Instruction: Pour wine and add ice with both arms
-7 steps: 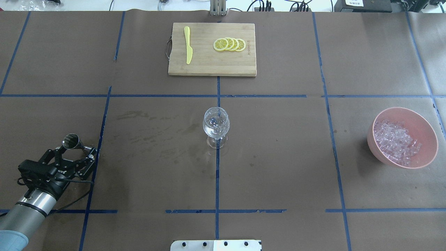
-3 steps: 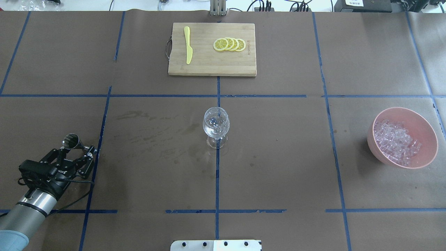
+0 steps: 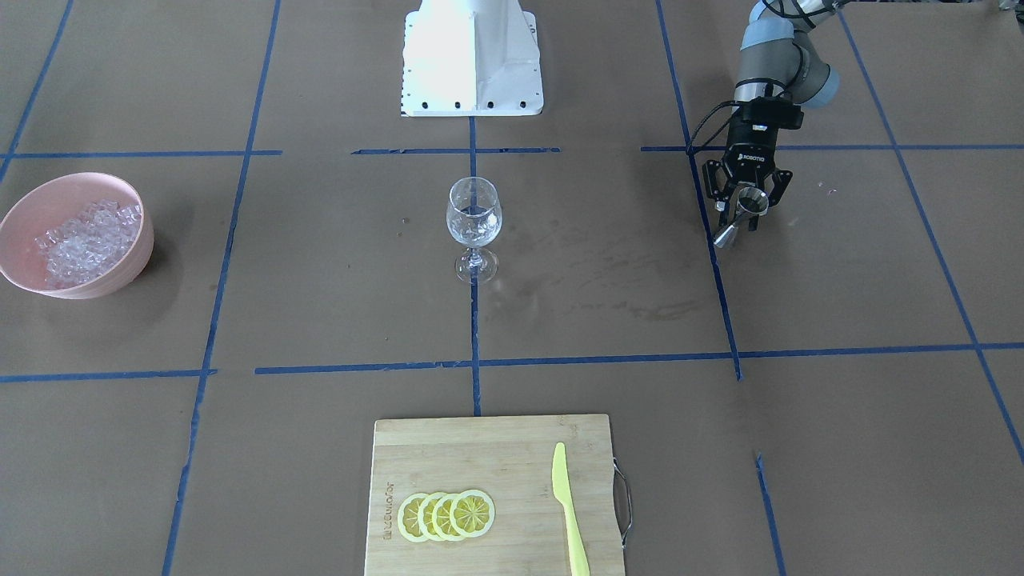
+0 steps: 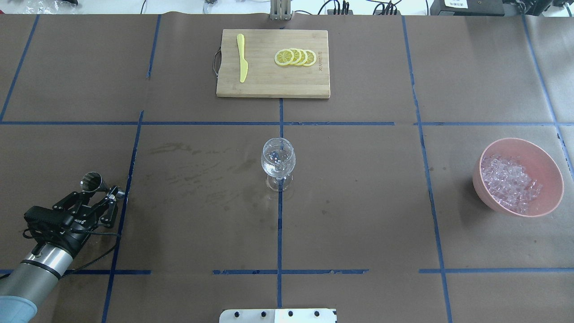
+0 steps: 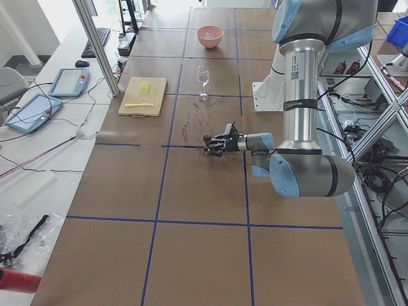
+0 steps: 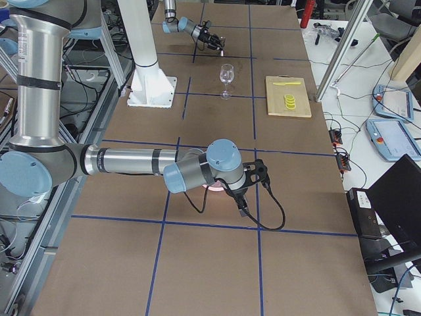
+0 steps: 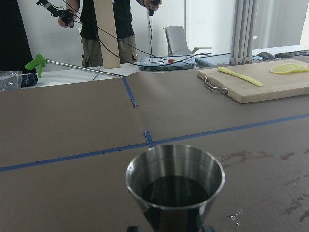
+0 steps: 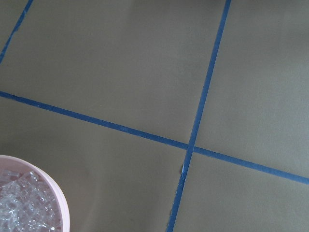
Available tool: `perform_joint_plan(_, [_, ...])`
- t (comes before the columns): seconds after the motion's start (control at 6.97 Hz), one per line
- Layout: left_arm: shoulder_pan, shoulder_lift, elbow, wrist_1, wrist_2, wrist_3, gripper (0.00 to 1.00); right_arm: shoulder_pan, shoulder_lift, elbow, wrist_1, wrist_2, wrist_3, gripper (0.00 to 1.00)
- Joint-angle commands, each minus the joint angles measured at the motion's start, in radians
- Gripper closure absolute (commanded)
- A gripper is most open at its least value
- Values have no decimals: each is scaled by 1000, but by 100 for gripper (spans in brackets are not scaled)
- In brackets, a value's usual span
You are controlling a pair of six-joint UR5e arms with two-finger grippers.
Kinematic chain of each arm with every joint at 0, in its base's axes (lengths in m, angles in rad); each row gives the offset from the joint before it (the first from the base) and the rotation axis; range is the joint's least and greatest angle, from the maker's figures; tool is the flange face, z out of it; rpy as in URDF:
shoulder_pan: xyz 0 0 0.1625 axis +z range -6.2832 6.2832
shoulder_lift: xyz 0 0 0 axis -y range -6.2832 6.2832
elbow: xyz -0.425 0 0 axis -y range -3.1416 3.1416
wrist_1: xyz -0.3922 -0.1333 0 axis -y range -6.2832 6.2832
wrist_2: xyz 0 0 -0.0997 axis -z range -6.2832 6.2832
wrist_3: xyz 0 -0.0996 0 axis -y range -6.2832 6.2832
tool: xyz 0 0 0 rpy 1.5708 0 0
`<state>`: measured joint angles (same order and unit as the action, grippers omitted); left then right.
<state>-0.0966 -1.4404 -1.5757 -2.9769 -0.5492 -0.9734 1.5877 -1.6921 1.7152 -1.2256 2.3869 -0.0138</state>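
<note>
From across the table we see the left arm [image 3: 766,76] come down from the view's upper right, wrist nearly level above the tabletop. The left gripper [image 3: 740,218] is closing around the waist of a steel jigger [image 3: 750,203] just beside a blue tape line. The wine glass [image 3: 474,214] stands upright mid-table, and the ice [image 3: 80,238] lies heaped in a pink bowl [image 3: 128,260] at the far end, well apart from both. Overhead, we find that arm entering low at the near left corner, its fingers drawing in on the jigger, whose wide mouth faces up. From the left end, its wrist lies almost level, close above the paper. From the right end, the right arm [image 6: 125,161] stretches level and bends its wrist down over the bowl; we cannot tell how the right gripper [image 6: 241,199] stands. The left wrist camera shows dark liquid in the jigger. The right wrist camera looks down on crossed tape, with the bowl's rim and ice at lower left.
</note>
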Motion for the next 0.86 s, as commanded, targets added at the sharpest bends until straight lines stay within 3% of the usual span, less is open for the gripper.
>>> perform_joint_plan(0.0, [0, -2, 0, 1, 0, -1, 48, 0, 0, 0, 0, 0, 0, 0])
perform_joint_plan(0.57, [0, -8, 0, -1, -2, -1, 49, 0, 0, 0, 0, 0, 0, 0])
perform_joint_plan(0.72, [0, -8, 2, -1, -2, -1, 72, 0, 0, 1, 0, 0, 2, 0])
